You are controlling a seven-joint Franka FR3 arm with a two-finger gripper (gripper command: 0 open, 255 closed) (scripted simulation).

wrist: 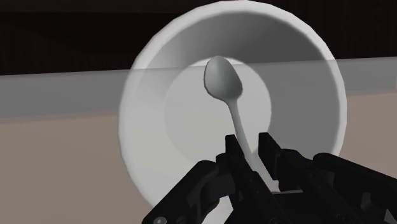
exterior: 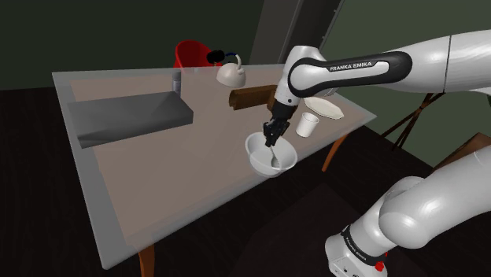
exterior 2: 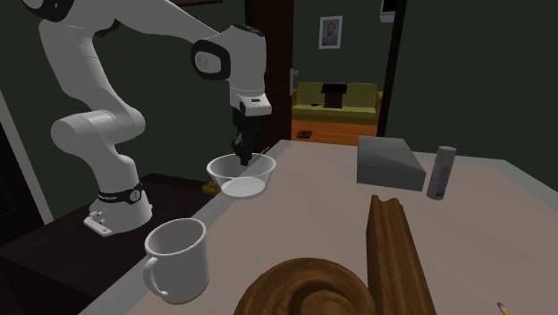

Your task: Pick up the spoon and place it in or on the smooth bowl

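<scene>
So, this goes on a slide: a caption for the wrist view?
Gripper clasps the spoon by its handle, head pointing into the bowl.

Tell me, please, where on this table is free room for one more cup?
In the shoulder view, the widest bare patch of the table lies between the grey box, the white bowl and the near edge. It is crowded at the far corner, where kettle, wooden piece, dish and mug stand close, and at the bowl, where the gripper holds the spoon.
</scene>
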